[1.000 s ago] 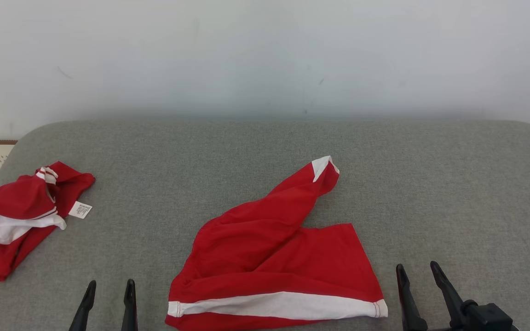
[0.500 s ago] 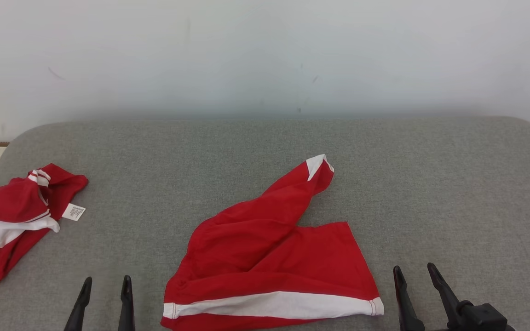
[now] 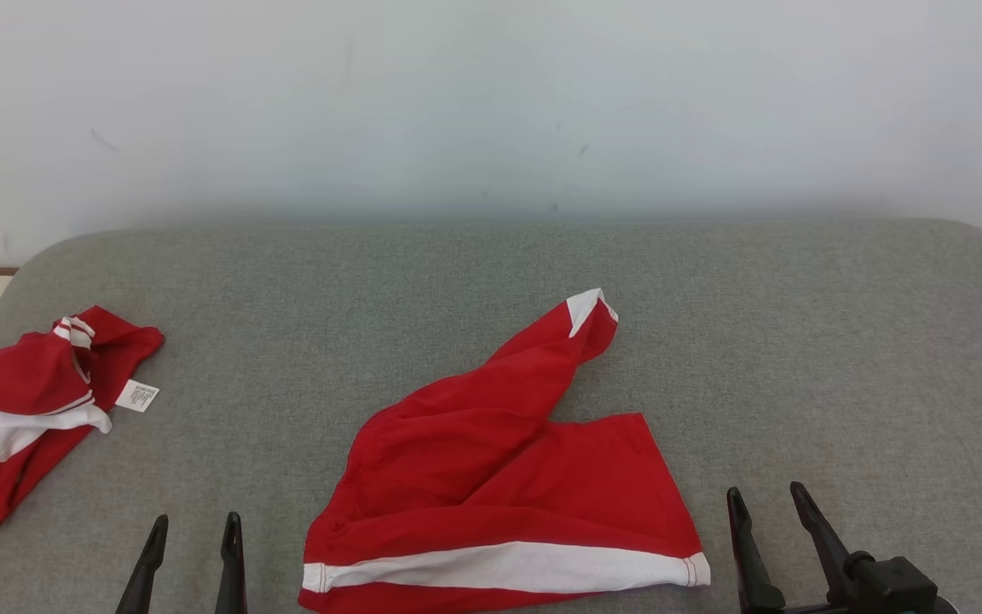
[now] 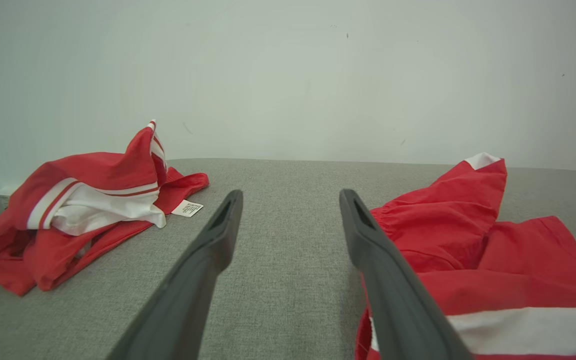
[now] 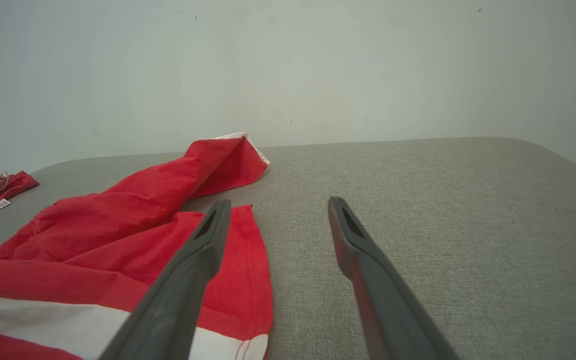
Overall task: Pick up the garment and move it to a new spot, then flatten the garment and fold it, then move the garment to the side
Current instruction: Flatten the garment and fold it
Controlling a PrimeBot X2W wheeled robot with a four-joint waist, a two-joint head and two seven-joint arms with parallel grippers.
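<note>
Altogether two red garments (image 3: 499, 477) (image 3: 18, 409) lie on one pad (image 3: 798, 341), two grippers (image 3: 196, 518) (image 3: 764, 490) spread.

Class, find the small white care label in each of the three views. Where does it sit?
Head view: care label at far left, beside the crumpled garment.
Left wrist view: label left of centre.
Right wrist view: label at left edge.
Shared landmark: the shorts' white-tipped corner.

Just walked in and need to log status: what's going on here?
A two-armed robot faces a red garment lying crumpled on the grey padded surface. Its left gripper and right gripper sit open on either side of it, holding nothing. A second red-and-white garment lies bunched at the far left.
</note>
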